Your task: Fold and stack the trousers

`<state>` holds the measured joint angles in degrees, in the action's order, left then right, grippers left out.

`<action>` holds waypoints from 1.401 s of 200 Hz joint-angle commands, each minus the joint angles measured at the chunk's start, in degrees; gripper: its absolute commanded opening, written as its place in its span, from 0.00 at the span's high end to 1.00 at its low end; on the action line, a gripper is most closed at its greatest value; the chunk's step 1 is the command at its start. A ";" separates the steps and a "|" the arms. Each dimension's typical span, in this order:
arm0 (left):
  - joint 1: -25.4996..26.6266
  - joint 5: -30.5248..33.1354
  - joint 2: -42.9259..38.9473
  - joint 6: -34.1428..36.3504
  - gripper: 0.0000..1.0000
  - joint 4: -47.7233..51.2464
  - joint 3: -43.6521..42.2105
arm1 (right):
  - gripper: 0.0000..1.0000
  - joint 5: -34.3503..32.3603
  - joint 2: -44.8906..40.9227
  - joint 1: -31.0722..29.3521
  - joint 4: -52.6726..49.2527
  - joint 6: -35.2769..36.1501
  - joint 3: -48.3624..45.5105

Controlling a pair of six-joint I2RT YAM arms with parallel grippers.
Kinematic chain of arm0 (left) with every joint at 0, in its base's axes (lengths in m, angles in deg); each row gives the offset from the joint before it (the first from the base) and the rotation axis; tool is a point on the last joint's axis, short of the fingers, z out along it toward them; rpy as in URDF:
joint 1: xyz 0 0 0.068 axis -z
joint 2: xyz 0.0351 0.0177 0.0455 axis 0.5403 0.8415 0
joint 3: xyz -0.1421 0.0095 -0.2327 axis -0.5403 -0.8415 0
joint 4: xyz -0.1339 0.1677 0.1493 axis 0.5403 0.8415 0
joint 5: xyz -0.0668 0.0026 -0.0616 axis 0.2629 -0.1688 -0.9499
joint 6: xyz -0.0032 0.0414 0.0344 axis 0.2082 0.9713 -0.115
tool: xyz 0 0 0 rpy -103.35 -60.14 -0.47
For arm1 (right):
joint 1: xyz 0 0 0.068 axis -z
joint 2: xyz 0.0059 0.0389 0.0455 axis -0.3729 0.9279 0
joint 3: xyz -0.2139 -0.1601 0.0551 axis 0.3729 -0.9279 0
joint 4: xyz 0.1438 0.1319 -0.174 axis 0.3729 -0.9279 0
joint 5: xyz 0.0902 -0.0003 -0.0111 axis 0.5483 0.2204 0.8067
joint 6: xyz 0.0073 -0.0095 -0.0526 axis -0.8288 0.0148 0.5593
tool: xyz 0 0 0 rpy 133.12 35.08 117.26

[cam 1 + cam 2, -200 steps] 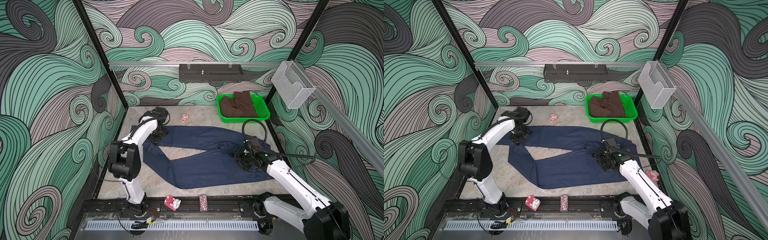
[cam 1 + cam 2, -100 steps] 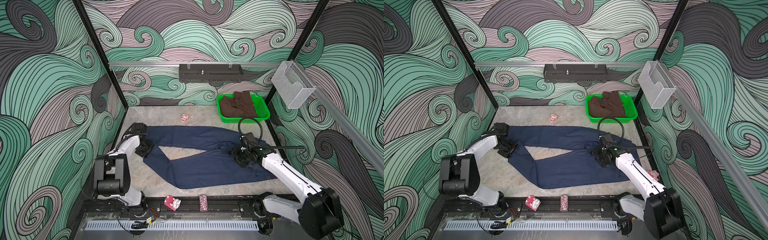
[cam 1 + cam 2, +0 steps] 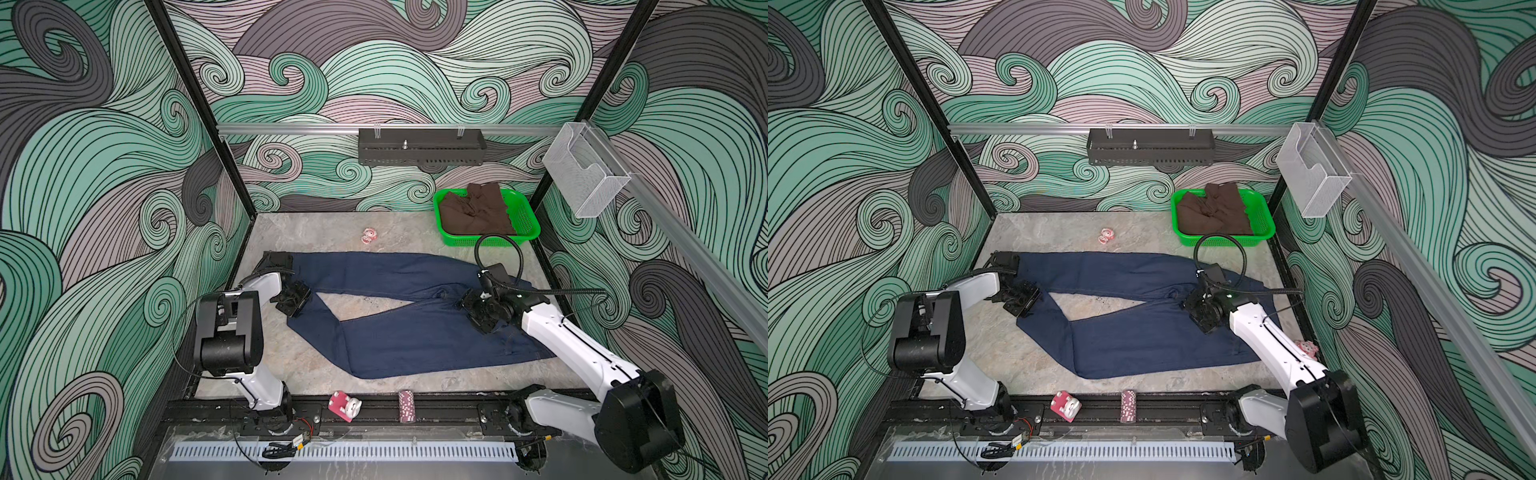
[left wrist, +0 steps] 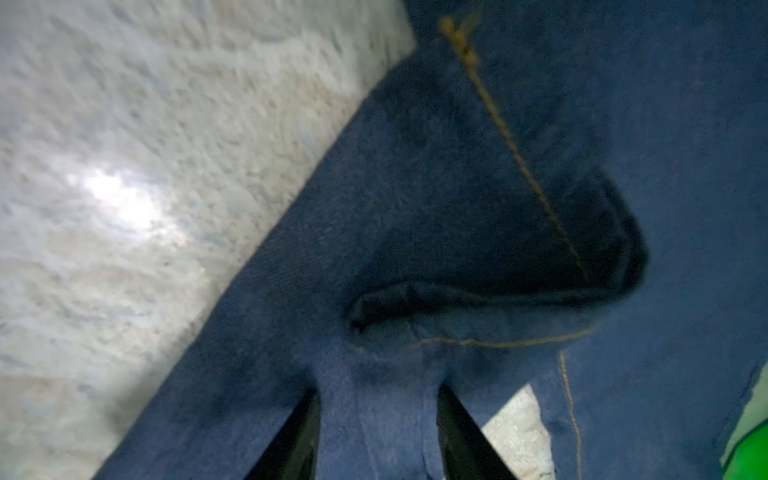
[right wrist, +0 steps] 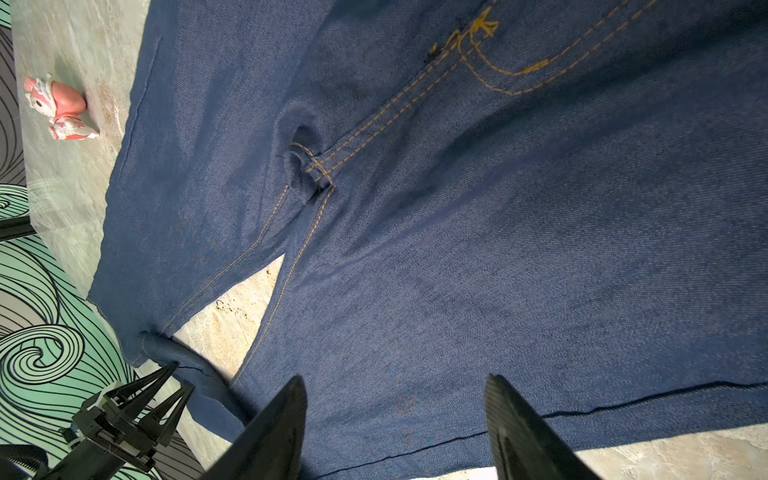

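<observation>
Across the surface (image 3: 307, 232), left to right: trousers (image 3: 415, 340) flat, legs splayed in a V. Left jaws open at a leg cuff, left side. Right jaws released, spread wide near the crotch, right side.

trousers (image 3: 399, 332): dark navy denim, orange-brown stitching. lie mostly flat across tabletop (image 3: 316, 232), waist at right, legs splayed in v toward left. far leg straight along back; near leg kinked, hem end turned toward far leg. near hem raised off tabletop, gaping open.
</observation>
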<state>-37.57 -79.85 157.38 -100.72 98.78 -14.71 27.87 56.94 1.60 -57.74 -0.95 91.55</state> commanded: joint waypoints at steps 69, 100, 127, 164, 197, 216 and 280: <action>-0.15 -1.22 4.39 -3.84 0.78 -2.92 2.40 | 0.31 -0.01 1.10 -0.21 -0.13 0.59 1.49; -0.15 -0.80 4.39 -3.27 0.89 -1.07 4.97 | 0.31 -0.03 1.15 -0.24 -0.17 0.68 1.68; -0.15 -0.47 4.90 -2.78 0.97 0.30 7.17 | 0.31 -0.19 1.15 -0.21 -0.19 0.73 1.73; -0.26 0.15 2.27 -1.98 1.00 3.71 9.76 | 0.31 -0.32 0.84 -0.27 -0.56 0.68 1.81; -3.31 5.69 -6.46 -0.11 1.00 14.40 10.95 | 0.31 -0.58 0.98 -0.20 -0.59 0.77 2.16; -8.05 7.57 -12.34 -0.32 1.00 17.89 6.88 | 0.31 -0.43 1.47 -0.21 -0.16 0.66 2.39; -19.07 13.67 -25.35 2.66 1.00 26.30 -4.08 | 0.31 -0.50 0.57 -0.28 1.11 -1.29 0.40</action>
<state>-54.13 -70.67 135.33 -99.58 117.82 -16.00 27.89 58.36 1.58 -57.01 -1.10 92.66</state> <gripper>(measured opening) 0.048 0.687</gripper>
